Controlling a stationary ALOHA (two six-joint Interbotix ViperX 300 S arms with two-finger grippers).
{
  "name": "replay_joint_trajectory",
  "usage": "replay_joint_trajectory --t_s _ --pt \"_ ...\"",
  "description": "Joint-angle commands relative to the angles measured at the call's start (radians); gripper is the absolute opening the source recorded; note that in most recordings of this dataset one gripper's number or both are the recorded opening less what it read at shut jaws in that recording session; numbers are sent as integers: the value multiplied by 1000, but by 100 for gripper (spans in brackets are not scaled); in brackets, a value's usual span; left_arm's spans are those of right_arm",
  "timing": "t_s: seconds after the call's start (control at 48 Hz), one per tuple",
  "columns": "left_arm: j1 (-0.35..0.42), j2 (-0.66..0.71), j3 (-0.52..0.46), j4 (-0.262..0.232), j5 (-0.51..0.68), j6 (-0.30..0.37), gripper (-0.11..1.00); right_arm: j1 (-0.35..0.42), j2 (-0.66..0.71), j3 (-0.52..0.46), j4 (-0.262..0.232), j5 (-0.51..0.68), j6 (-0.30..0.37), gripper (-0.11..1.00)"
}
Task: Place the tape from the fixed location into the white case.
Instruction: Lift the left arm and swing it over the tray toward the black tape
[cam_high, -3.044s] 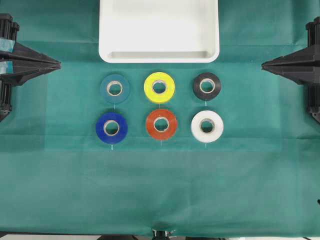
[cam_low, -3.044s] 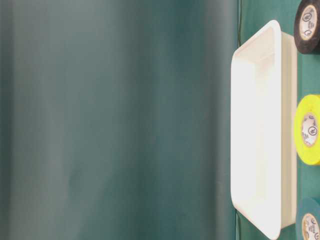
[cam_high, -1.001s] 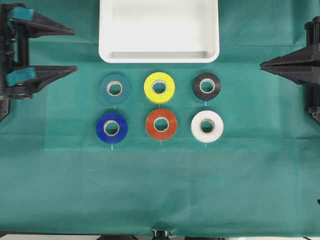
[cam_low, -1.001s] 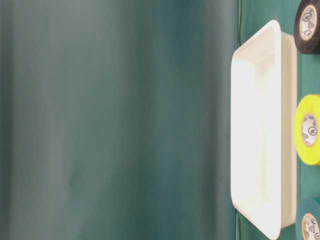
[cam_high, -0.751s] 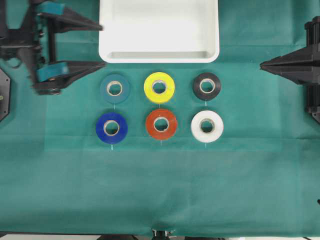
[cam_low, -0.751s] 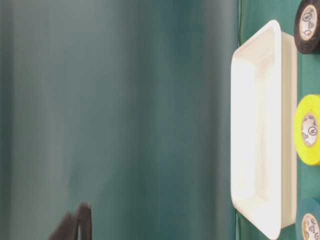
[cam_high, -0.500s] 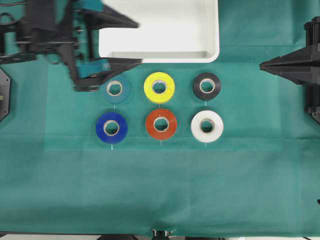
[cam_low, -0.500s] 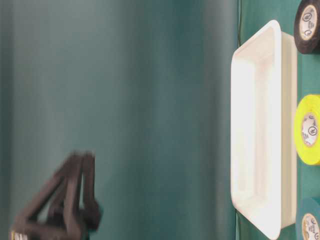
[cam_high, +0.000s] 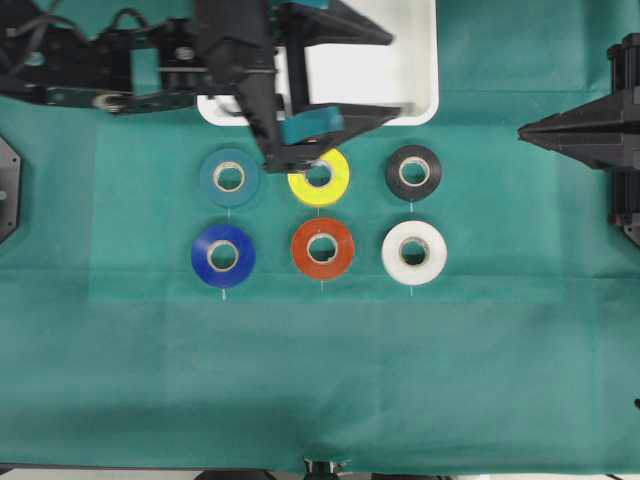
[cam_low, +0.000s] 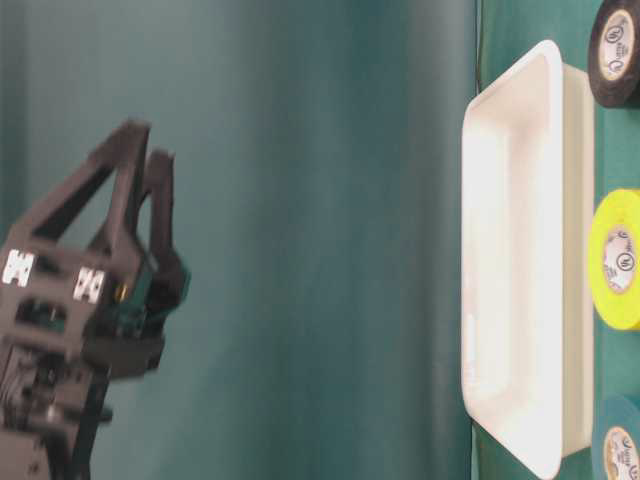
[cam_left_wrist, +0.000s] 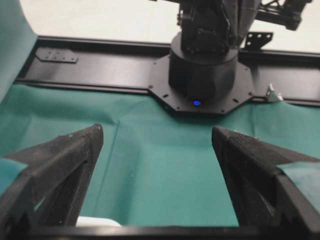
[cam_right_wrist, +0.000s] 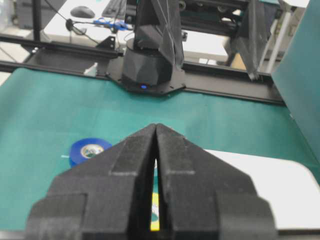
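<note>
The black tape (cam_high: 413, 172) lies flat on the green cloth at the right end of the back row, just in front of the white case (cam_high: 418, 60). Its edge also shows in the table-level view as the tape (cam_low: 615, 50), beside the case (cam_low: 520, 250). My left gripper (cam_high: 395, 75) hangs open and empty above the case's right half, left of and behind the tape. From the side, the left gripper (cam_low: 145, 140) is well above the table. The right gripper (cam_high: 525, 128) is shut and empty at the right edge.
Five other rolls lie in two rows: teal (cam_high: 229, 177), yellow (cam_high: 338, 182) partly under my left gripper, dark blue (cam_high: 223, 256), orange-red (cam_high: 322, 248) and white (cam_high: 414, 252). The right arm's black base (cam_left_wrist: 205, 65) faces the left wrist camera.
My left arm has swung from the left edge rightward over the white case, with its jaws open throughout the last second. The right arm and the rolls have not moved.
</note>
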Motion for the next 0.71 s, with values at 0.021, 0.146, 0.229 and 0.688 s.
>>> replay_joint_trajectory --t_s 0.021,0.146,0.229,0.688 --pt "-3 31 -84 2 9 3 100 2 8 -26 -2 -3 2 0" --pt "-3 84 -141 3 20 5 100 2 12 -26 -2 -5 2 0" --pt "-3 109 -169 3 20 17 100 2 14 -26 -2 -3 2 0" --pt "-5 146 -204 2 31 26 100 2 14 -26 -2 -3 2 0"
